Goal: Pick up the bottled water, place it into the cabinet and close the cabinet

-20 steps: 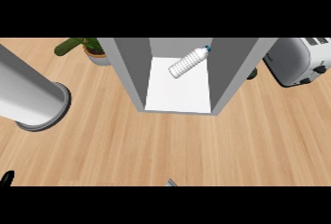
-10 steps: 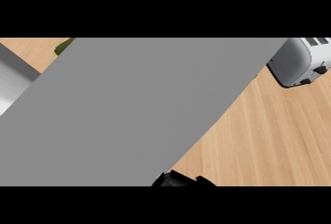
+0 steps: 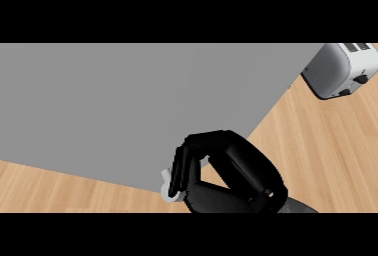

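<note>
- I see the grey cabinet door (image 3: 140,105) filling most of my head view, running off the top and left edges; it blocks everything behind it.
- The bottled water is hidden from me; I cannot tell where it is.
- My right hand (image 3: 229,175) comes up from the lower edge, fingers curled over the door's lower corner, wrapped round a small pale handle (image 3: 168,186) that is mostly covered.
- My left hand is out of sight.
- A toaster (image 3: 341,70) sits top right on the wooden counter (image 3: 325,150), partly cut off.
</note>
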